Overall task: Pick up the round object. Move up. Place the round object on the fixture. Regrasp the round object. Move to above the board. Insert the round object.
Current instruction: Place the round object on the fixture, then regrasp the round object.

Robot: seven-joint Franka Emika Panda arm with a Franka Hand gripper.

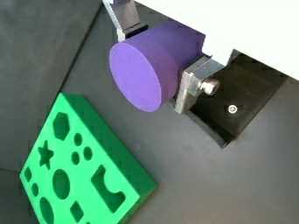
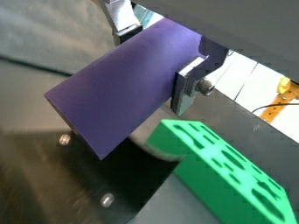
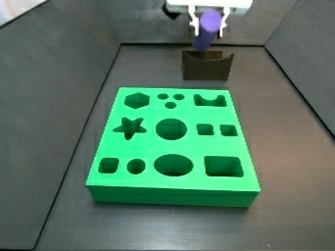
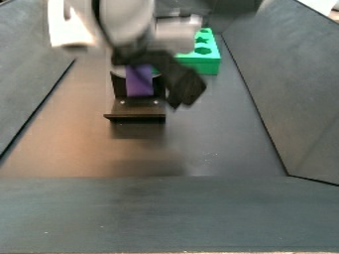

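A dark, matte floor (image 3: pixel 53 216) carries everything; in both side views its near end lies bare, with a dull sheen (image 4: pixel 146 213). Dark sloping walls rise from its long edges, one on each side (image 3: pixel 46 88) (image 3: pixel 311 93), and a dark back wall (image 3: pixel 144 22) closes the far edge. The jaws hang above the floor's far end, just before that back wall. In a wrist view, beyond the floor's edge, a bright pale area (image 2: pixel 239 74) shows, with a yellow-orange thing (image 2: pixel 284 87) at the picture's rim, too blurred to name.
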